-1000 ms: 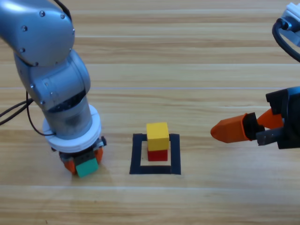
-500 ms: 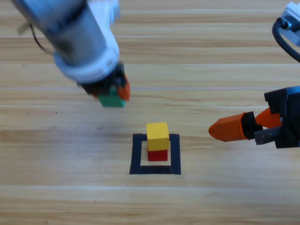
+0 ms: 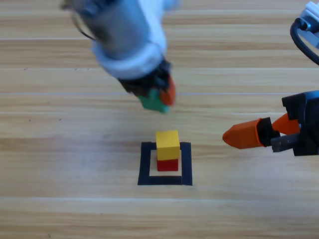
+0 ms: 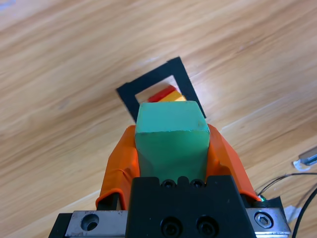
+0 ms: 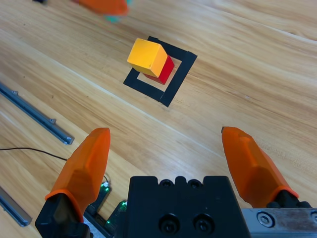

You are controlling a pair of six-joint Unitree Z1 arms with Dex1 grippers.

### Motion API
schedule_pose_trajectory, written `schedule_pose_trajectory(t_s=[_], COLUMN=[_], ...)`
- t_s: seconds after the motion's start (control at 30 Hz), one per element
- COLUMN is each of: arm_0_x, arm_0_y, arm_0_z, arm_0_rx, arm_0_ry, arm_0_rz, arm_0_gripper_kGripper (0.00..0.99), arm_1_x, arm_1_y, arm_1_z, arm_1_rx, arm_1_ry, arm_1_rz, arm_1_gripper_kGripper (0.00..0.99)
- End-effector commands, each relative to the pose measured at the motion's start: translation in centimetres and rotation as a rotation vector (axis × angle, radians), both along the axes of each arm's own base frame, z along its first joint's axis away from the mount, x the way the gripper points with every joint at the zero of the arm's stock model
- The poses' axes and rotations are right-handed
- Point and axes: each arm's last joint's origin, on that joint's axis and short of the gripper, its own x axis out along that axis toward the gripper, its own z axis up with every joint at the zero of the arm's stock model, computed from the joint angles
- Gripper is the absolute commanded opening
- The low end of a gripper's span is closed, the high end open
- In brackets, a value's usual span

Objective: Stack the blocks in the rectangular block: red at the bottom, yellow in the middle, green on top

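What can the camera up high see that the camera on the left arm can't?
Only the high view shows the right claw, open and waiting off to the right of the stack, and the lower end of the left arm coming down from the top.

Only the left wrist view shows up close how the left claw squeezes the green cube between its orange fingers.

Both show the green cube held in the air, not yet on the stack, and the yellow cube sitting on the red cube inside the black tape square.
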Motion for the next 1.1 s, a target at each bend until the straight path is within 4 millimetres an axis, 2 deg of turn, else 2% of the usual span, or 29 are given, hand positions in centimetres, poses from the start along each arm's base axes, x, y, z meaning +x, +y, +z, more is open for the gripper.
schedule_pose_trajectory(t_s=[0.03,0.37,0.57,0.83,1.1], arm_0_x=[-0.6,0.3,0.1,0.0,0.5], arm_0_y=[-2.4,-2.9,-4.1,-4.7,-5.6], arm_0_z=[-2.5,-2.3,-2.3,-2.0,-3.9], arm_0_rx=[0.03,0.029,0.051,0.033,0.062], arm_0_ry=[0.061,0.09,0.131,0.178,0.218], arm_0_rz=[-0.005,0.317,0.445,0.519,0.508], arm_0_gripper_kGripper=[0.196,0.204,0.206,0.206,0.204], arm_1_x=[0.1,0.1,0.1,0.1,0.1], arm_1_y=[-1.3,-1.3,-1.3,-1.3,-1.3], arm_1_z=[0.4,0.4,0.4,0.4,0.4], arm_1_rx=[0.02,0.017,0.016,0.016,0.015], arm_1_ry=[-0.028,-0.026,-0.027,-0.028,-0.03], arm_1_rz=[-0.037,-0.037,-0.038,-0.039,-0.039], arm_1_gripper_kGripper=[0.99,0.99,0.99,0.99,0.99])
